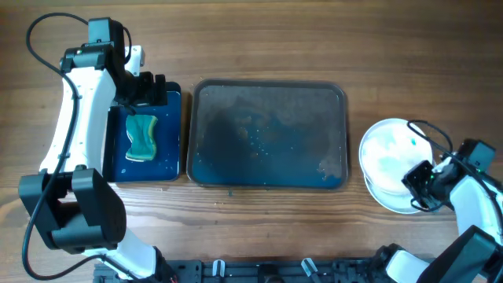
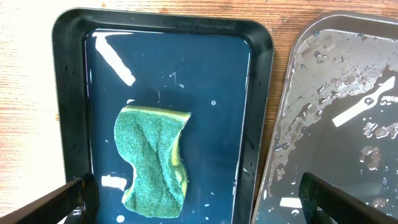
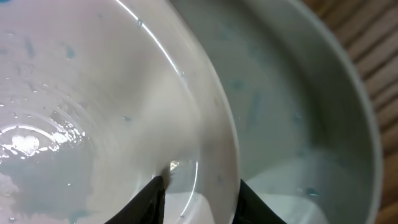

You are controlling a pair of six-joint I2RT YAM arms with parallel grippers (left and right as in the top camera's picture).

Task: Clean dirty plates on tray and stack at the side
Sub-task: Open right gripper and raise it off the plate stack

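Note:
The large dark grey tray (image 1: 267, 134) lies at the table's middle, wet and holding no plates; its corner shows in the left wrist view (image 2: 336, 93). White plates (image 1: 389, 161) sit stacked on the table to its right. In the right wrist view the top plate (image 3: 93, 93) is wet with faint blue specks and rests tilted in a lower plate (image 3: 298, 112). My right gripper (image 3: 199, 193) (image 1: 419, 189) is part open around the top plate's near rim. My left gripper (image 2: 196, 186) (image 1: 145, 88) is open and empty above the sponge tray.
A small black tray with a blue bottom (image 1: 169, 134) (image 2: 261, 93) lies left of the grey tray, holding water and a green sponge (image 1: 143, 135) (image 2: 152, 162). Bare wooden table surrounds both trays.

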